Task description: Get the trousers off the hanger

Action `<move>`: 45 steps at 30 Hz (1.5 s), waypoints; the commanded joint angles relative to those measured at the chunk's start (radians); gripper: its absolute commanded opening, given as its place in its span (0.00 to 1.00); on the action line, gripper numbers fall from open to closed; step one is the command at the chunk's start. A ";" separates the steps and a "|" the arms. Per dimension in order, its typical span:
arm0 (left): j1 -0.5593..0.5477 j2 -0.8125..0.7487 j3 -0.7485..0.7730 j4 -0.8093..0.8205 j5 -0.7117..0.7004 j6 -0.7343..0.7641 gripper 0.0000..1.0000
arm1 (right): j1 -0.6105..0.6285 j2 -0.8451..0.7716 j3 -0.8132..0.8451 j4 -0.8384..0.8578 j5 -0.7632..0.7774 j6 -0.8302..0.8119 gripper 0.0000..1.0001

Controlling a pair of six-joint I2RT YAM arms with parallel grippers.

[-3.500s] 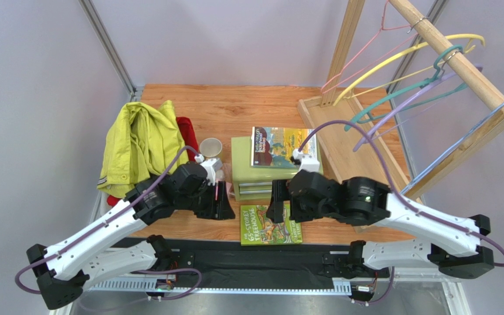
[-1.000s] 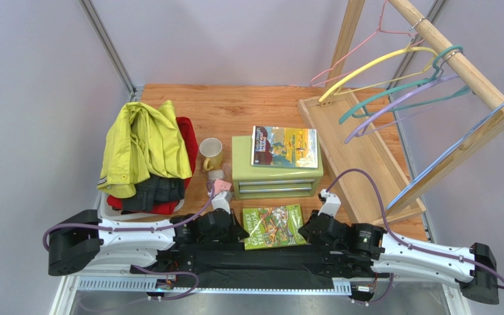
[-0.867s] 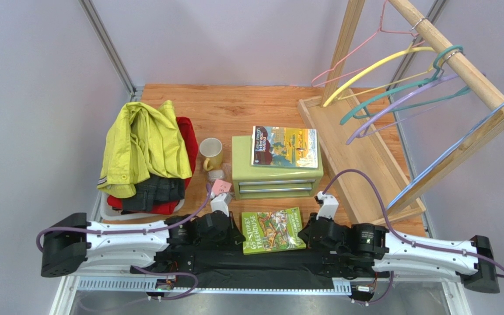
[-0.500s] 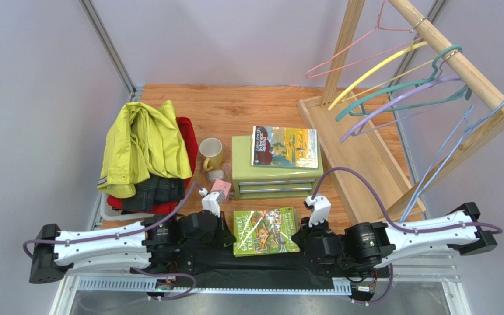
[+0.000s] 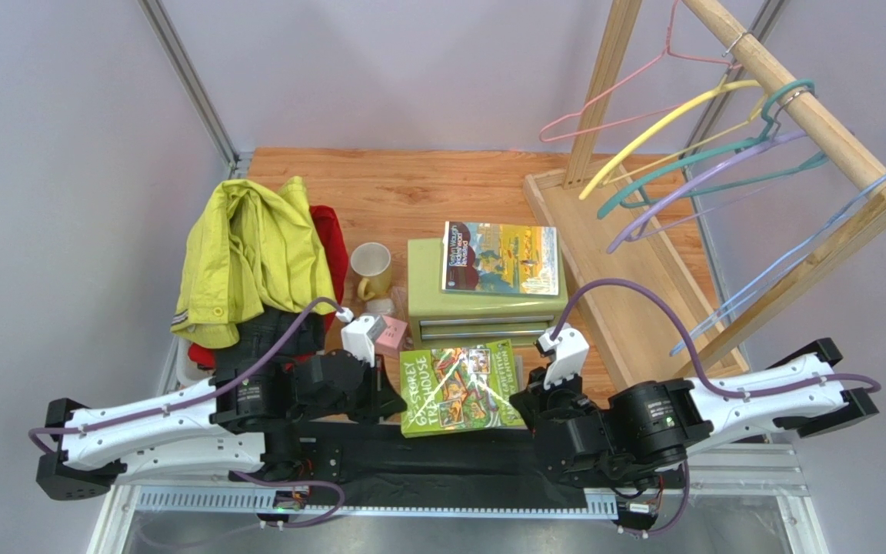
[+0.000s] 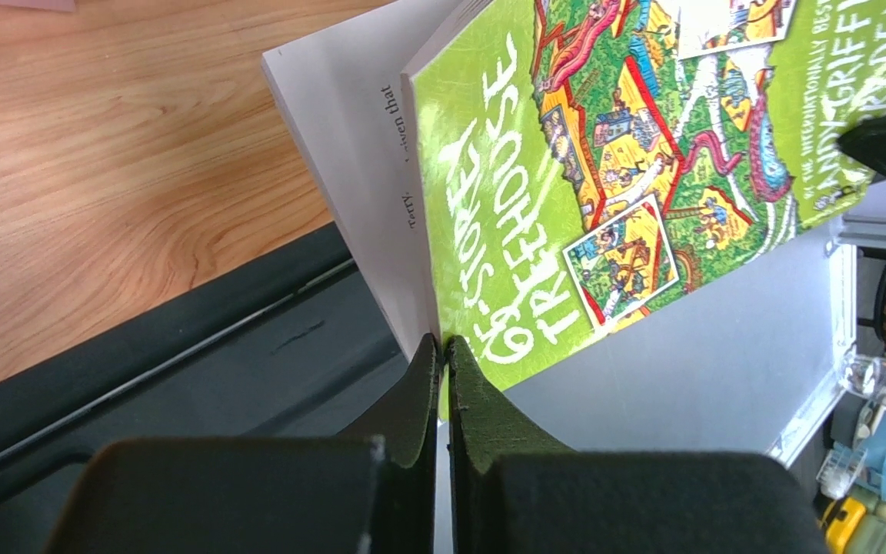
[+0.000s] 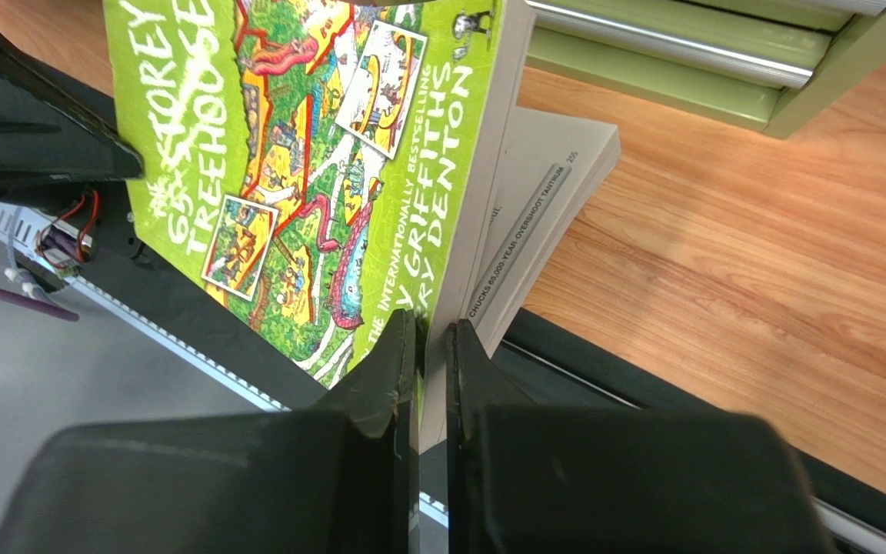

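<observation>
Seen from above: trousers heaped at the surface's far left, off the bare hangers. Left tool and right tool each pinched narrow on a green book's cover, lifting it jointly.

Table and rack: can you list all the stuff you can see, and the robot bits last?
trousers: one pile, yellow-green on top, red and dark below, far left.
mug: one, pale yellow, beside the pile.
drawer box: one, green, middle.
picture book: one, on the drawer box.
green book: one, near edge, pinched by both grippers.
hangers: several, bare, on the wooden rack.
left gripper: fingers shut on the cover.
right gripper: fingers shut on the cover.
</observation>
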 commanded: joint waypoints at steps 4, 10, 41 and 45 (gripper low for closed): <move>-0.014 -0.015 0.198 0.176 0.029 0.022 0.00 | 0.034 0.066 0.165 0.191 0.054 -0.064 0.00; -0.014 0.027 0.355 0.119 -0.017 0.078 0.00 | 0.032 0.111 0.303 0.192 0.100 -0.166 0.00; 0.538 0.601 0.859 0.243 0.503 0.314 0.00 | -0.810 0.198 0.484 0.329 -0.441 -0.565 0.00; 0.548 0.644 0.899 0.285 0.532 0.292 0.00 | -0.834 0.250 0.527 0.373 -0.510 -0.601 0.00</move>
